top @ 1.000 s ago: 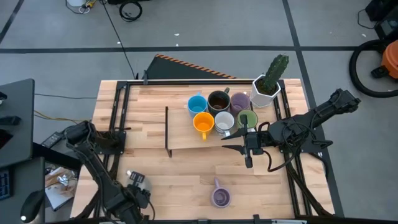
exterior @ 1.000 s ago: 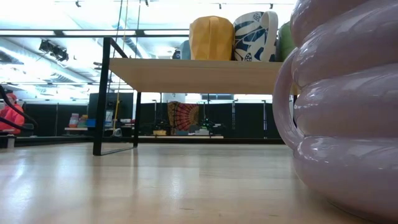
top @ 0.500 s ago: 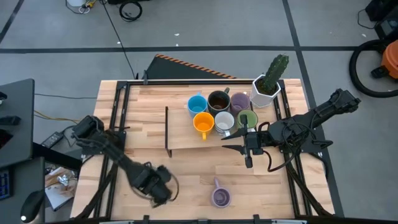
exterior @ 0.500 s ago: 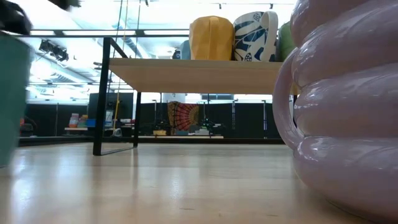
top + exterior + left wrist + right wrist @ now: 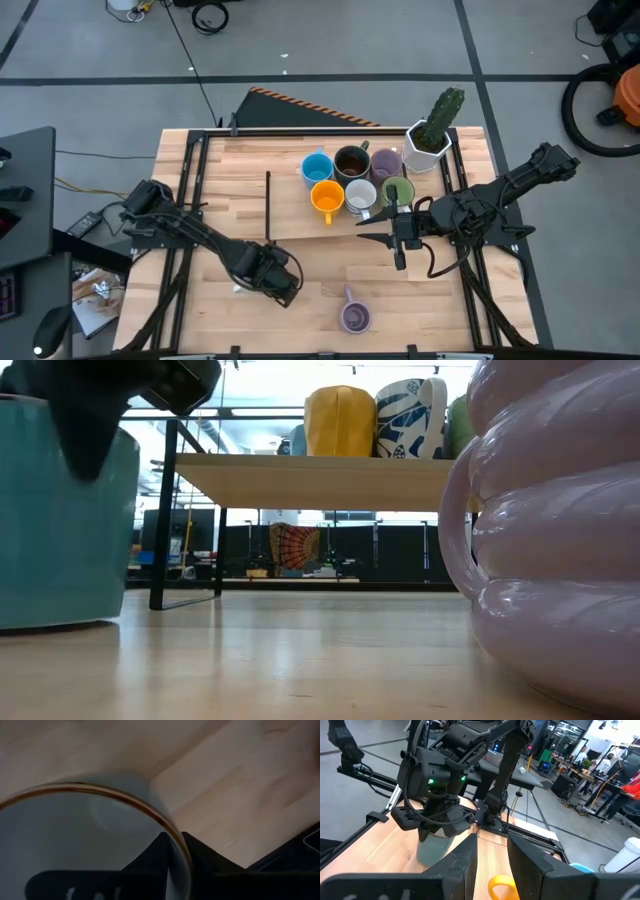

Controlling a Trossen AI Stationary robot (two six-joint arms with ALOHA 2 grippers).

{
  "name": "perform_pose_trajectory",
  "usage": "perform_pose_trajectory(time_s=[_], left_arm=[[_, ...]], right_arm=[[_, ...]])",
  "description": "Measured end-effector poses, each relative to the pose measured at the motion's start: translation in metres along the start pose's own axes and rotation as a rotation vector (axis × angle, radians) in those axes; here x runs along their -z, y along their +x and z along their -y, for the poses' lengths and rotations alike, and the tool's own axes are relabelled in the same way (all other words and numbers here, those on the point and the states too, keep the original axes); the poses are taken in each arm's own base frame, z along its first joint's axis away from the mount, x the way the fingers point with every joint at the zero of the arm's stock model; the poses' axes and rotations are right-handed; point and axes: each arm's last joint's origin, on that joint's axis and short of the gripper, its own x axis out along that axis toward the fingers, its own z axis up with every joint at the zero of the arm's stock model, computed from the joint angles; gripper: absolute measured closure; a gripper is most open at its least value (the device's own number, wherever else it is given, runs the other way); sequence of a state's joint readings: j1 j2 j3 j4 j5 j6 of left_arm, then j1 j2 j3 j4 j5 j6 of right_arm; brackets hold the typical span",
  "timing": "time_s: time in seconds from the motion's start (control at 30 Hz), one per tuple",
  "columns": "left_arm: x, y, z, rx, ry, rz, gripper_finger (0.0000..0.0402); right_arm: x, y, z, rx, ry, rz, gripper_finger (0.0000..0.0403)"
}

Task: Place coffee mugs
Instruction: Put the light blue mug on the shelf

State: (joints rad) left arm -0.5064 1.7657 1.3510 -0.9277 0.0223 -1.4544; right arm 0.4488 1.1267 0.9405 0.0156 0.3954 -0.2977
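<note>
No readable writing. Left gripper (image 5: 275,277) jaws clamp teal mug (image 5: 60,520) rim (table-set); right gripper (image 5: 372,226) jaws apart.

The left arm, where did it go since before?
The left gripper swung in from the table's near-left corner toward the middle, bringing a teal mug that now stands on the table. The right gripper, shelf mugs and purple mug stayed put.

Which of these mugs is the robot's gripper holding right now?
The teal mug, on the bare table left of the shelf. The left gripper pinches its rim. The lone purple mug and those on the shelf sit untouched.
</note>
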Motion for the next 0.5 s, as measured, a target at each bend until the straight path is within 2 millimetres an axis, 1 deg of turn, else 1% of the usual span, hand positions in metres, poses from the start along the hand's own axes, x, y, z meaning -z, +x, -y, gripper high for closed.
perform_pose_trajectory(time_s=[0.07, 0.3, 0.4, 0.5], left_arm=[[-0.0002, 0.0013, 0.0011, 0.008, 0.001, 0.002, 0.0338], [-0.0011, 0.0015, 0.0048, 0.044, -0.002, 0.028, 0.0266], [-0.0016, 0.001, 0.0053, 0.044, 0.048, 0.044, 0.0242], [-0.0026, -0.0061, 0.0081, 0.038, 0.098, 0.074, 0.0229]], right_arm=[[0.0001, 0.0, 0.0, 0.0, 0.0, -0.001, 0.029], [0.0004, 0.0, 0.0, 0.003, 0.005, -0.004, 0.029], [0.0005, 0.0, 0.0, 0.002, 0.005, -0.005, 0.029], [0.0008, 0.0, -0.0001, 0.001, 0.007, -0.008, 0.029]])
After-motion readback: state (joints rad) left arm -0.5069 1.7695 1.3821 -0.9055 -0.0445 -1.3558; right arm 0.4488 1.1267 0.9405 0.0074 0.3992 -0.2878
